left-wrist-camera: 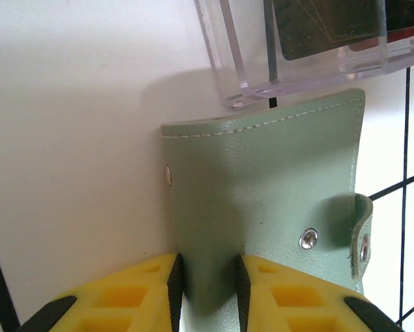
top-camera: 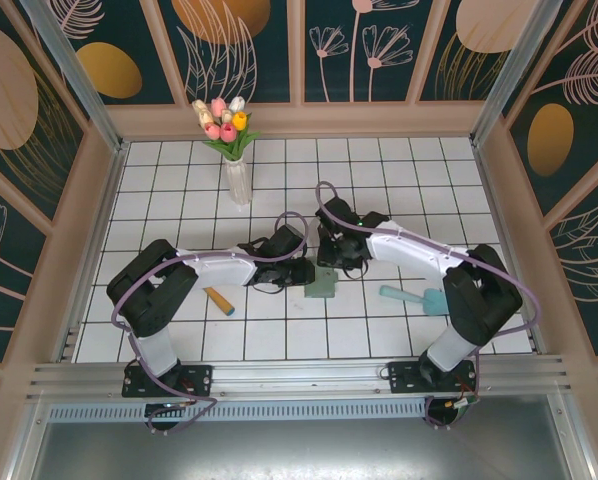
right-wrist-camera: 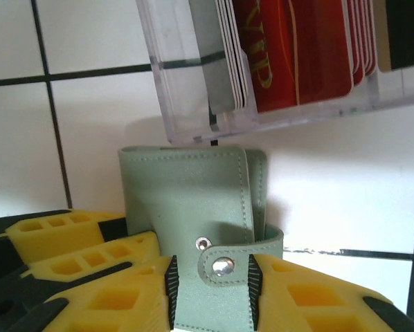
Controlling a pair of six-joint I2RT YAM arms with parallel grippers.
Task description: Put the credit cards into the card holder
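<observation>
The sage-green card holder (top-camera: 322, 287) lies closed on the white tiles between both arms. My left gripper (left-wrist-camera: 205, 277) is shut on the card holder (left-wrist-camera: 276, 180), with its folded edge pinched between the black pads. My right gripper (right-wrist-camera: 210, 277) stands open over the card holder (right-wrist-camera: 186, 194), a pad on each side of the snap tab (right-wrist-camera: 224, 266). Just beyond it is a clear plastic box (right-wrist-camera: 186, 76) holding upright red credit cards (right-wrist-camera: 304, 48) and pale ones. A dark card (left-wrist-camera: 325, 24) shows through the box (left-wrist-camera: 228, 62). A tan stick (top-camera: 219, 301) lies to the left.
A white vase of tulips (top-camera: 237, 170) stands at the back left of the tiled floor. A teal paddle-like tool lies to the right, near the right arm's elbow. Wooden walls fence the tiles on three sides.
</observation>
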